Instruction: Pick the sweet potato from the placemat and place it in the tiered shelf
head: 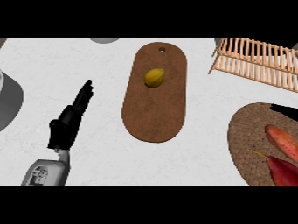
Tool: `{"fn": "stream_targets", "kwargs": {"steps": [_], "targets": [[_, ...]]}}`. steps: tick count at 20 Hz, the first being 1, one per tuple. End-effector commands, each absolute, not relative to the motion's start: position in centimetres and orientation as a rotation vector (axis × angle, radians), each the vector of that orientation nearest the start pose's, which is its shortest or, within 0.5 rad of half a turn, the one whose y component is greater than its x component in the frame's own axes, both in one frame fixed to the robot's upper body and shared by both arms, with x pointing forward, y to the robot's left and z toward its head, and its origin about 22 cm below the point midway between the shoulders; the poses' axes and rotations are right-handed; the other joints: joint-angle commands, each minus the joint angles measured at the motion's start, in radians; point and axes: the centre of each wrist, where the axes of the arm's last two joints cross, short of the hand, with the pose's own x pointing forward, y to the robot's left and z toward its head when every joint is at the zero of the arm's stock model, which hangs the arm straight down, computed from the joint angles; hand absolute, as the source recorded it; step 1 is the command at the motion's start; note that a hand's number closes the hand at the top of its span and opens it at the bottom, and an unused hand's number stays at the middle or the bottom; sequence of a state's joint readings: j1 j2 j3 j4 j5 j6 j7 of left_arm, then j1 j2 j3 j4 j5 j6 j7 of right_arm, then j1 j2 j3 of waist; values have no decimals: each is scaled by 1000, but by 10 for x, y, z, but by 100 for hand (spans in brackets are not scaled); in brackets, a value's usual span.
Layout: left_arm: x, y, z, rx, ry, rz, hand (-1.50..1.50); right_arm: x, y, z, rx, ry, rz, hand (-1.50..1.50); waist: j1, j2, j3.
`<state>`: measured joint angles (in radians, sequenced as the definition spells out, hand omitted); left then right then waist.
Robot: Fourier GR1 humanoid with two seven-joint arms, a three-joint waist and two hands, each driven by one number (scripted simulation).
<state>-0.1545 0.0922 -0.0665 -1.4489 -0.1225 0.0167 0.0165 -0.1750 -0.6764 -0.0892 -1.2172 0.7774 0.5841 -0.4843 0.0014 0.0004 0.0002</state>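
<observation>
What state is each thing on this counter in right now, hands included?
Left hand: open, fingers straight, holding nothing.
Right hand: only partly in view at the right edge; fingers unclear.
Sweet potato: lying on the placemat, not picked up.
Placemat: flat on the counter.
Tiered shelf: nothing seen in it.
Yellow fruit: resting on the cutting board.
Cutting board: lying flat.

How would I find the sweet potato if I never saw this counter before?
Look at the round woven brown placemat at the counter's right edge. Two long things lie on it: the sweet potato is the upper, orange one, pointed at both ends. Its neighbour, just below, is darker red.
</observation>
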Motion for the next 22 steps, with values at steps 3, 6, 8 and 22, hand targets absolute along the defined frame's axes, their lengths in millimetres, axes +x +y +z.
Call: {"fn": "stream_targets", "kwargs": {"steps": [3, 6, 8, 22], "targets": [[293, 237, 12, 141, -1579, -242, 0, 277, -410, 46, -358, -1097, 1400, -150, -1, 0, 0], [270, 224, 11, 115, -1586, -270, 0, 281, -406, 43, -361, -1097, 1429, 150, 3, -1, 0], [275, 230, 15, 95, -1577, -257, 0, 259, -416, 28, -360, -1062, 1521, 150, 2, -1, 0], [283, 215, 4, 99, -1558, -265, 0, 284, -346, 40, -524, -1194, 1243, 150, -7, -6, -4]]}}
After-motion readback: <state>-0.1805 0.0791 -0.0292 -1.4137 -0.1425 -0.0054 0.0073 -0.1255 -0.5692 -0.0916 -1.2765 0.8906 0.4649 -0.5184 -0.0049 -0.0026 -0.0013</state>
